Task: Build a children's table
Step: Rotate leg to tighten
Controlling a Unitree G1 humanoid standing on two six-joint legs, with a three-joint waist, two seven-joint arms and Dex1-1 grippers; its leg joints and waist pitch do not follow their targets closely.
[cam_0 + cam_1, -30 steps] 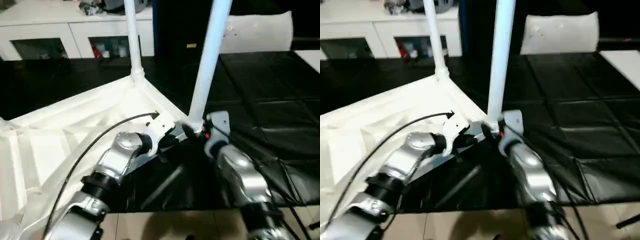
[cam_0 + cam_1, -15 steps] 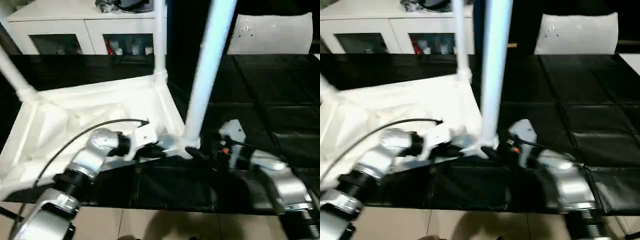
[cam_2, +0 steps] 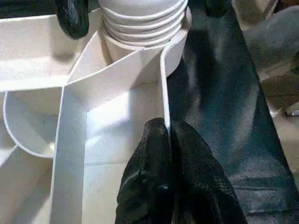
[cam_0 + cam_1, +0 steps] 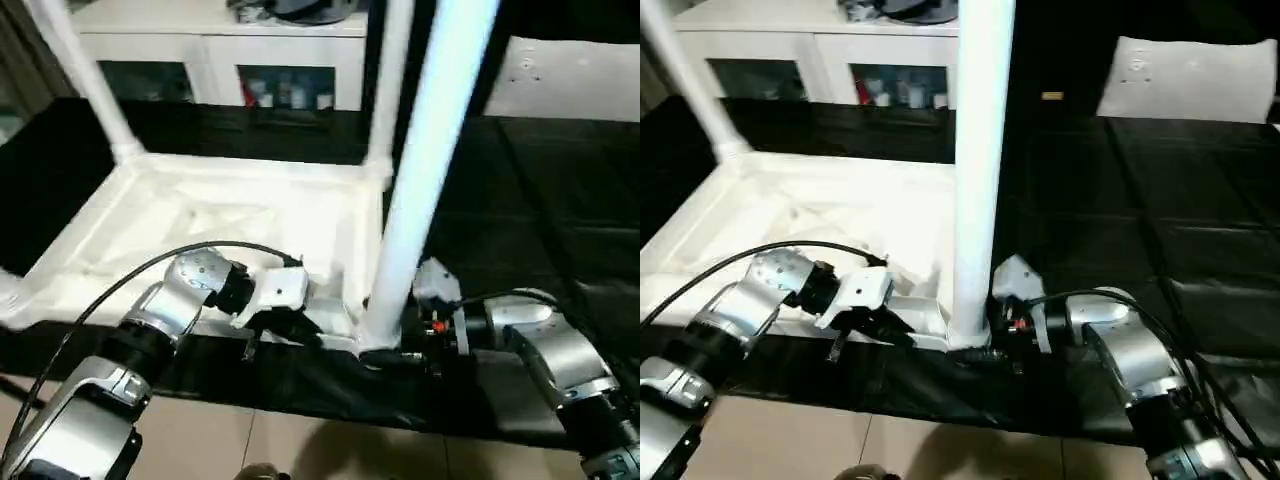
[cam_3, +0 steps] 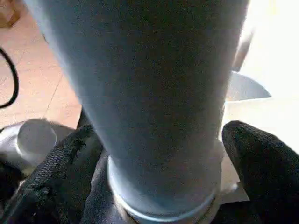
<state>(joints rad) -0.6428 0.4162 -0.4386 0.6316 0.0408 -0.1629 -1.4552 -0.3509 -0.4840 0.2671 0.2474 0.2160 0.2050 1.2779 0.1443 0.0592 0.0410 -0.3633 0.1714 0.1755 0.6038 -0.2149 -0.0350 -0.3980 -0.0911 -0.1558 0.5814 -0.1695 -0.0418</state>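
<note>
Leg-fitting step: the left gripper (image 3: pixel 169 154), pinched on the white ribbed plastic tabletop's (image 4: pixel 215 215) rim; right gripper (image 5: pixel 161 154) spread around the near white tubular leg (image 4: pixel 425 170). Next, probably clamp and twist.

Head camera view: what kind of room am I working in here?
Probably an indoor workshop or lab rather than a home: a big work table under a black quilted cover, a white glass-door cabinet with small items inside along the far wall, and tiled floor at the near edge.
</note>
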